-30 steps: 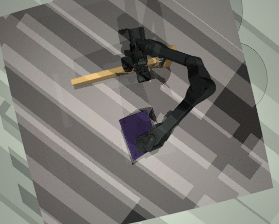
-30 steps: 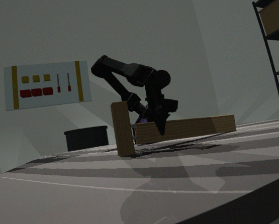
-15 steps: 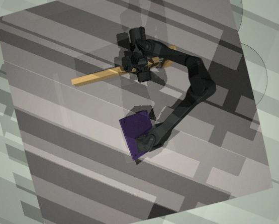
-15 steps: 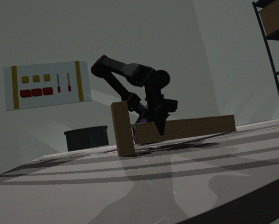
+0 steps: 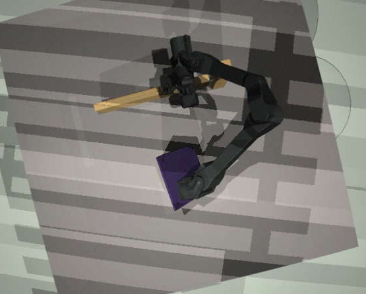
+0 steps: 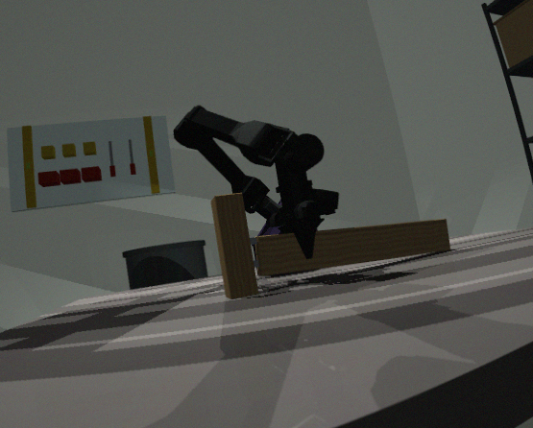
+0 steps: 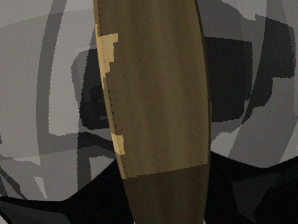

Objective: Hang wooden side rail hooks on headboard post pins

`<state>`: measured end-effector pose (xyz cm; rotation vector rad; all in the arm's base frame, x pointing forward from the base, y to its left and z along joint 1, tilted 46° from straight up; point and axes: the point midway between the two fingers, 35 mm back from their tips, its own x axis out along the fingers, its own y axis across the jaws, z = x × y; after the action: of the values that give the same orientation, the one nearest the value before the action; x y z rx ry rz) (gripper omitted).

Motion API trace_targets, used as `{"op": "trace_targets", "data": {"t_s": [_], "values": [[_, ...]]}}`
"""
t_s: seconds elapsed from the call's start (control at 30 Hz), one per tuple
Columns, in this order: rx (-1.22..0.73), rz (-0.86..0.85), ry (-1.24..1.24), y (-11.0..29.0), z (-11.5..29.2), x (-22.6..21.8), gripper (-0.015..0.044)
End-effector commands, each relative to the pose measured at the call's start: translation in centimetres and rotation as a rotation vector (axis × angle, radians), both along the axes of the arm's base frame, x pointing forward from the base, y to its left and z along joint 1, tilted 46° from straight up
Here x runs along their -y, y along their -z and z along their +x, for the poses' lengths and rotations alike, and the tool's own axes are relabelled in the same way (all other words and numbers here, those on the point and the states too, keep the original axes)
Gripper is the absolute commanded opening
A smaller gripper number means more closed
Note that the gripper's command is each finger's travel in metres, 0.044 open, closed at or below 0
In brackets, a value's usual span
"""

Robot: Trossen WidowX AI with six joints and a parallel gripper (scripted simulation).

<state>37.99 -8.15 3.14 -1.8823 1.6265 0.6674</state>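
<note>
Between tool (image 6: 309, 240) fingers, side rail (image 6: 365, 244)

From my seat, the arm (image 5: 250, 109) rises from its base (image 5: 171, 161), reaches away from it, folds sharply at the elbow (image 5: 270, 115), then doubles back toward the wrist (image 6: 298, 149). In the side view the upper link slopes up to a high shoulder bend and the forearm comes down gently. The gripper (image 6: 308, 240) points straight down, its fingers (image 6: 312, 232) clamped on either side of the wooden rail (image 6: 365, 245) near one end. Through the wrist camera I see the rail running lengthwise, with dark finger shapes at the bottom edges.
</note>
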Motion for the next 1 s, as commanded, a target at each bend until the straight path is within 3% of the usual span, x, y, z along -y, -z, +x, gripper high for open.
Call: {"op": "trace_targets", "data": {"t_s": [0.0, 0.97], "values": [[0.005, 0.0, -0.009, -0.32, 0.15, -0.26, 0.0], [0.005, 0.0, -0.009, -0.51, 0.15, -0.01, 0.0]]}}
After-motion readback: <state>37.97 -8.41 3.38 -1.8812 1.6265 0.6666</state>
